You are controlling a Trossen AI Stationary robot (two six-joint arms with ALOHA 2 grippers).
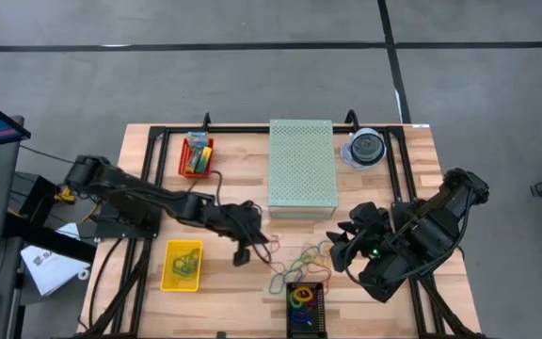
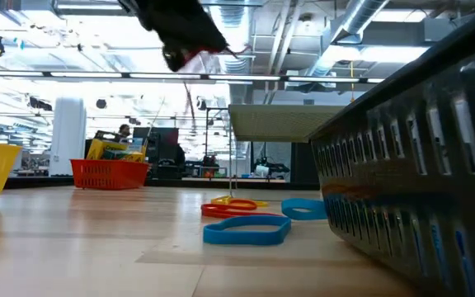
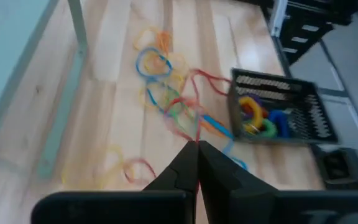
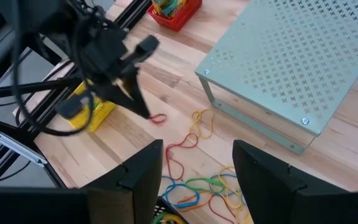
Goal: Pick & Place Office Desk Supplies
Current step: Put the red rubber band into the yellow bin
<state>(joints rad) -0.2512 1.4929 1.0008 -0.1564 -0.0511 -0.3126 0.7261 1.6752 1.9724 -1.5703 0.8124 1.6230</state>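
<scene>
- Lifting a thin red band (image 4: pixel 158 118) off the tabletop (image 1: pixel 224 282), the left tool (image 1: pixel 243 252) has its fingers pressed together on the loop, which dangles from the tips beside the yellow bin (image 1: pixel 182 266).
- Most remaining bands (image 1: pixel 299 262) lie in a tangle between that yellow bin and the right tool (image 1: pixel 339 247), with a black basket (image 1: pixel 305 307) of more bands just beyond the tangle from the pale green perforated box (image 1: pixel 302 168).
- A red basket (image 1: pixel 196 156) with crayon boxes (image 1: pixel 197 148) sits farther from the yellow bin, beside the perforated box.
- Right tool hovers near the tangle with fingers apart, holding nothing.
- Doing this well likely means rising slowly so the pinched loop does not drag neighbours, then centring over the yellow bin before letting go.
</scene>
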